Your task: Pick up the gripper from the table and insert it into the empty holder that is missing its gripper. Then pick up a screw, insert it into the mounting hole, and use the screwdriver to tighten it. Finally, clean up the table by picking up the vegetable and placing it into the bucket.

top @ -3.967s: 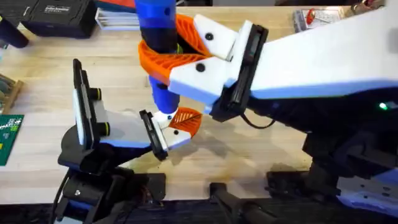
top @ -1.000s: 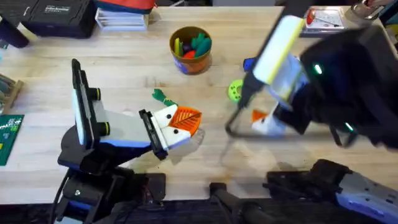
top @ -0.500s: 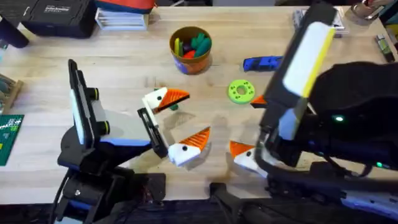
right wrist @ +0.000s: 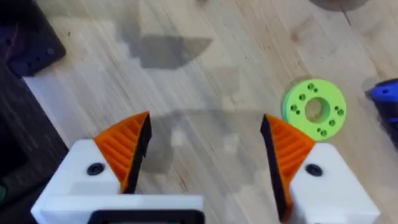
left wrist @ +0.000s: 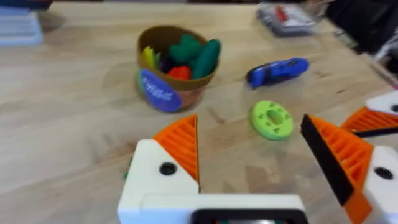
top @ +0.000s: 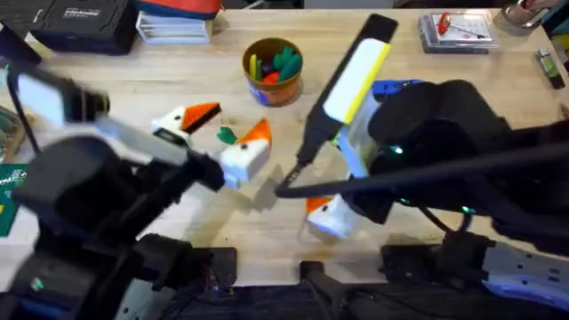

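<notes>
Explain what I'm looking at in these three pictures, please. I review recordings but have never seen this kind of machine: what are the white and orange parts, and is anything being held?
These are two robot arms at a wooden table. One picture looks down from above the arms' bases; the other two come from small cameras on each arm's wrist, so each shows its own two fingers up close.

The white blocks with orange ribbed pads are those fingers. The left hand is open and holds nothing. The right hand is also open and empty, above bare wood.

On the table stand a brown bucket with colourful toy vegetables in it, a blue screwdriver lying flat, and a bright green disc with holes. In the overhead view a small green vegetable lies between the left hand's fingers, untouched.
</notes>
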